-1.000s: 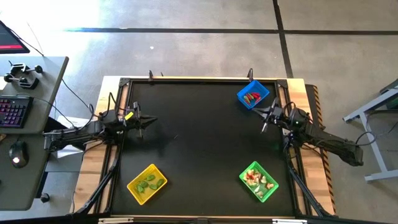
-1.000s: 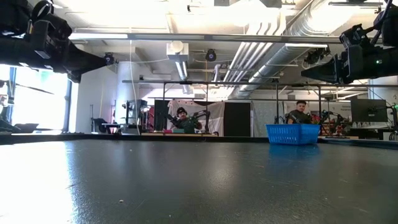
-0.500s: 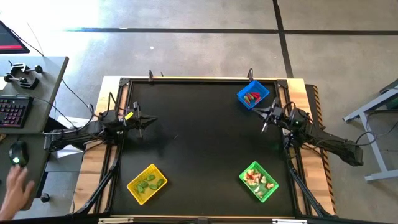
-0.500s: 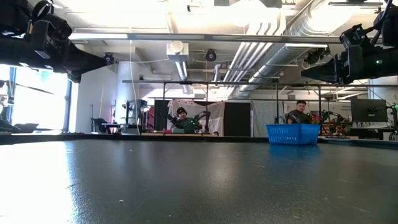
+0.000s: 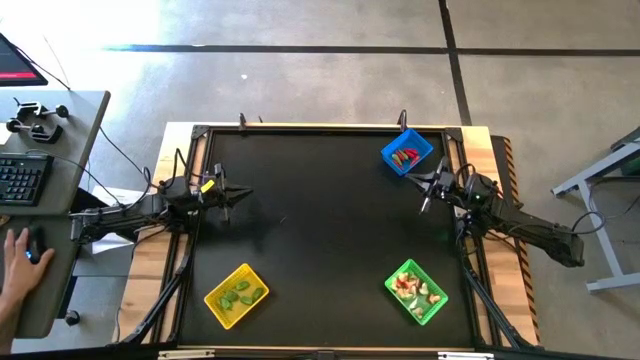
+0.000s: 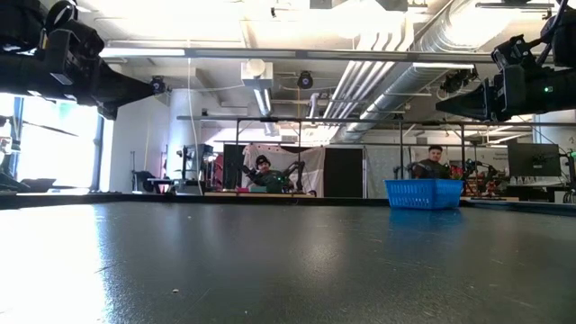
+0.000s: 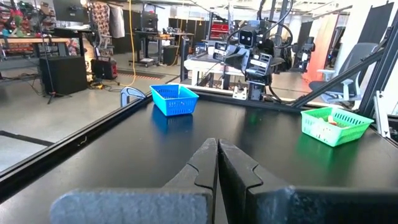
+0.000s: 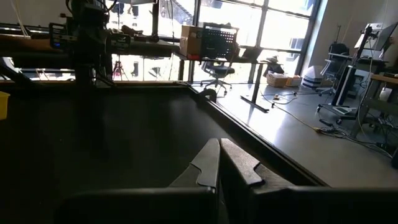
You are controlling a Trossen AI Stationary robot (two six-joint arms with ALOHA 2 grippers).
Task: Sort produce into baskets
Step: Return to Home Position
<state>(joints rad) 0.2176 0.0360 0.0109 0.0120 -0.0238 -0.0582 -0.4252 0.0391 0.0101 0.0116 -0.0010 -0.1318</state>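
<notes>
Change: we see only a person's hand [image 5: 18, 276] move; it now lies farther up the desk [image 5: 75, 150] beside the table's left side than half a second ago. Arms and baskets are where they were.
Left gripper [image 5: 236, 194]: it hovers above the left edge of the black table [image 5: 320, 230], about midway along it. In its wrist view the two fingers [image 7: 202, 165] press together with nothing between them.
Right gripper [image 5: 426, 196]: it hovers near the right edge, just beside the blue basket. We see its fingers also pressed together and holding nothing.
Blue basket [image 5: 422, 140]: it sits at the far right corner and holds the red chilies [image 5: 405, 156].
Yellow basket [image 5: 225, 281]: it sits at the near left and holds the green pods [image 5: 240, 294].
Green basket [image 5: 397, 271]: it sits at the near right and holds whitish bulbs [image 5: 415, 290] with some reddish bits.
Loose produce: we make out none on the tabletop between the baskets.
</notes>
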